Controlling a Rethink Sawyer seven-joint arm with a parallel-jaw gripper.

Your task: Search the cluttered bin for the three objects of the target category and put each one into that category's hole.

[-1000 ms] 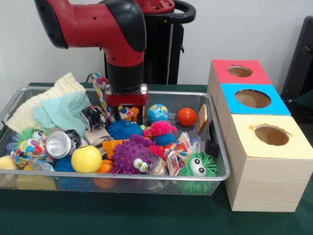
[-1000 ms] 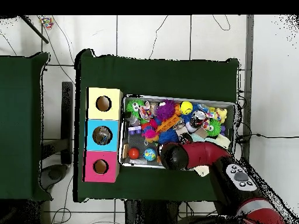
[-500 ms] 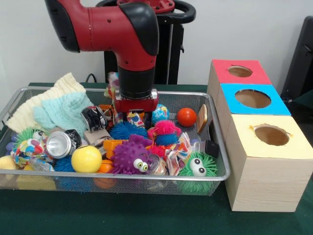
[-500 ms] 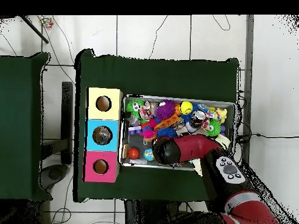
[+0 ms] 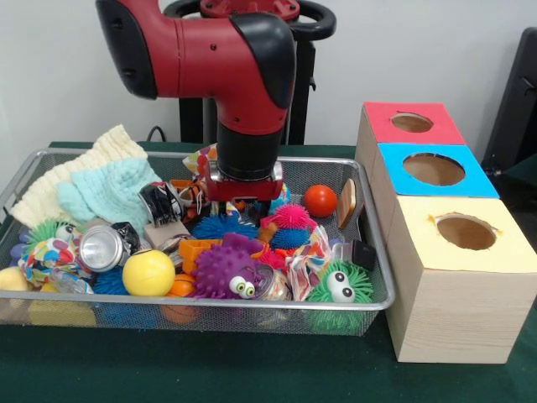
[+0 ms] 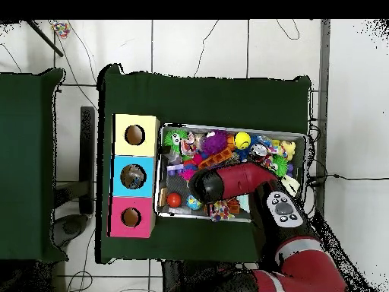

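Observation:
The cluttered bin (image 5: 210, 300) is a silver wire mesh tray full of toys. It also shows in the overhead view (image 6: 228, 128). My gripper (image 5: 243, 204) hangs low in the bin's middle at the back, just above a blue spiky ball (image 5: 220, 227) and left of a pink spiky ball (image 5: 287, 219). Its wrist hides what is between its tips. In the overhead view the red arm (image 6: 228, 182) covers the gripper. Three wooden boxes with holes stand beside the bin: red top (image 5: 377, 117), blue top (image 5: 394, 164), yellow top (image 5: 419, 243).
In the bin are a red-orange ball (image 5: 320, 201), a yellow ball (image 5: 148, 272), a purple spiky toy with eyes (image 5: 222, 270), a green spiky toy with eyes (image 5: 338, 285), a crushed can (image 5: 102, 247) and folded cloths (image 5: 109, 189).
The arm has moved to the picture's right across the bin's back. The multicoloured ball behind it is now mostly hidden.

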